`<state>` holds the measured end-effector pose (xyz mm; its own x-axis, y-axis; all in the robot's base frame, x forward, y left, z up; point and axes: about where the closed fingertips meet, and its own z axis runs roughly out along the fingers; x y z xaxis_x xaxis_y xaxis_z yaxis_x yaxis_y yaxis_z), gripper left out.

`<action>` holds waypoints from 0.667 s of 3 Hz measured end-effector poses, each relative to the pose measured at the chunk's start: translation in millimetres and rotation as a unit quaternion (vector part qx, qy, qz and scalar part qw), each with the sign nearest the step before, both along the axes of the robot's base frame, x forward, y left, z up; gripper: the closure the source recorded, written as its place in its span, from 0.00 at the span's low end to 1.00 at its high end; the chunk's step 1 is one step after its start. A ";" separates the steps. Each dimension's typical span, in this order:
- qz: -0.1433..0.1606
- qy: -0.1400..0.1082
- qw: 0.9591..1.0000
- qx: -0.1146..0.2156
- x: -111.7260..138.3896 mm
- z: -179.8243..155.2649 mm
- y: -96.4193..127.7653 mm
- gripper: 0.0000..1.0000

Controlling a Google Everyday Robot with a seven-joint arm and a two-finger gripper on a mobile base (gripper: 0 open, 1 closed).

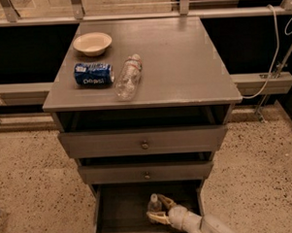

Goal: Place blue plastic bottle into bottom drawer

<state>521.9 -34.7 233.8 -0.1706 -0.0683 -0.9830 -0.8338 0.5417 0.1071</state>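
Cabinet with three drawers, seen from above and in front. At bottom centre of the frame the bottom drawer [118,207] stands pulled open, its inside dark. The blue plastic bottle [153,201] stands upright inside it, right of centre, white cap uppermost. The gripper [155,208] reaches into the drawer from the lower right on a pale arm [209,226]; its two fingers lie open on either side of the bottle. Above, the middle drawer [114,174] and top drawer [103,143] each show a small round knob. On the cabinet top [177,58], upper left, sit a cream bowl [92,43], a blue Pepsi can [93,74] on its side, and just right of it a slim clear bottle [128,76], also lying down.
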 end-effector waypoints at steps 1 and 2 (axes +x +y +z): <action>0.001 0.000 1.000 0.000 -0.1 0.1 1.0 0.00; 0.001 0.000 1.000 0.000 -0.1 0.1 1.0 0.00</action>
